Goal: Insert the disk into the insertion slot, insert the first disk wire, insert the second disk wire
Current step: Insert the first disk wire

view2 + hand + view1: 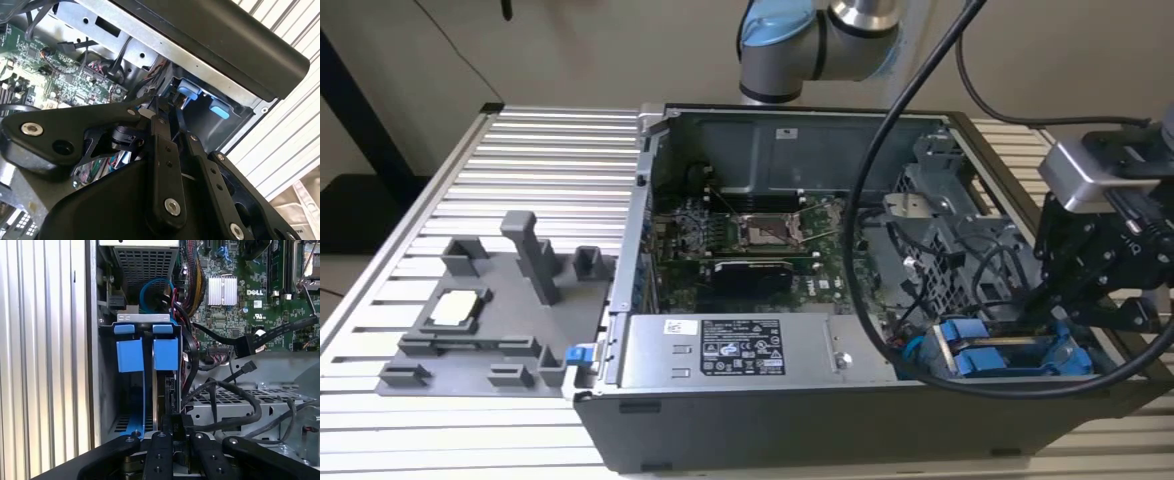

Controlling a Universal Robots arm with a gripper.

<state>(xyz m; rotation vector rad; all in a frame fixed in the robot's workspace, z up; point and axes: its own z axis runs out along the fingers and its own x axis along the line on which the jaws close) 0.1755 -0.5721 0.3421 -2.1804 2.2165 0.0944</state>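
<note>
At the exterior view's lower right, the matte black gripper (1054, 315) is clamped on a boxy black plug (177, 423) above the blue-framed disk (166, 352), which is seated in the grey sheet-metal insertion slot (106, 390).

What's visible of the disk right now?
The disk stands on edge in its slot, a grey metal bay. It has a bright blue plastic carrier with a squared tab at one end; the drive's dark narrow edge runs behind it. A second blue carrier sits alongside. Black cables pass its motherboard side. The hand is at its other end; contact is unclear.
</note>
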